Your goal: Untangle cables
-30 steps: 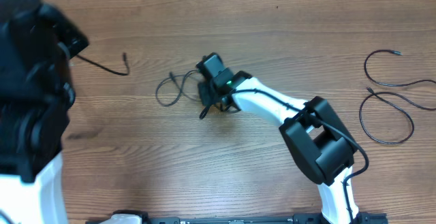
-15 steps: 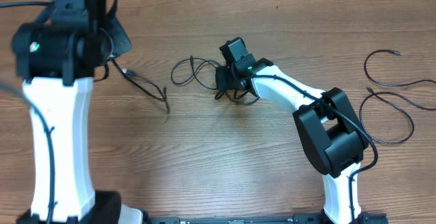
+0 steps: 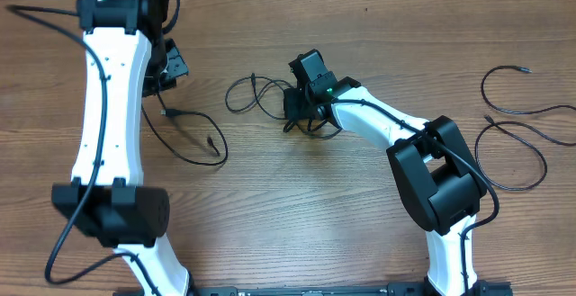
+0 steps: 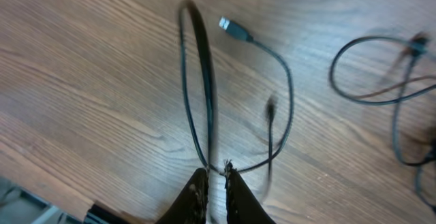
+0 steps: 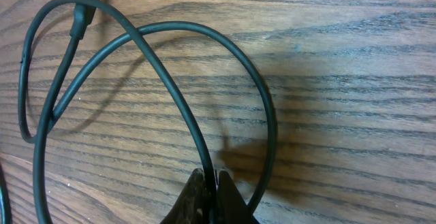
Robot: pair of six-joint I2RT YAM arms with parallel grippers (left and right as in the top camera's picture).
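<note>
One thin black cable [image 3: 193,145] trails from under my left gripper [image 3: 166,73] down across the wood. In the left wrist view its loop [image 4: 197,81], with a USB plug [image 4: 231,26], meets my left gripper [image 4: 215,171] at the tips. The jaws stand slightly apart, with wood showing between them. My right gripper [image 3: 299,112] is shut on a cable [image 5: 170,81] of the small tangle [image 3: 252,94] at mid-table. That strand runs between the closed tips of my right gripper [image 5: 212,176].
Two separate loose cables lie at the right edge, one [image 3: 513,89] above the other [image 3: 508,156]. The left arm's white link [image 3: 108,134] stretches over the left side of the table. The tangle [image 4: 409,94] shows at the right of the left wrist view.
My left arm has swung down and back, drawing one cable away from the tangle, and its jaws have parted slightly. My right gripper shifted right with the tangle, then held still.
</note>
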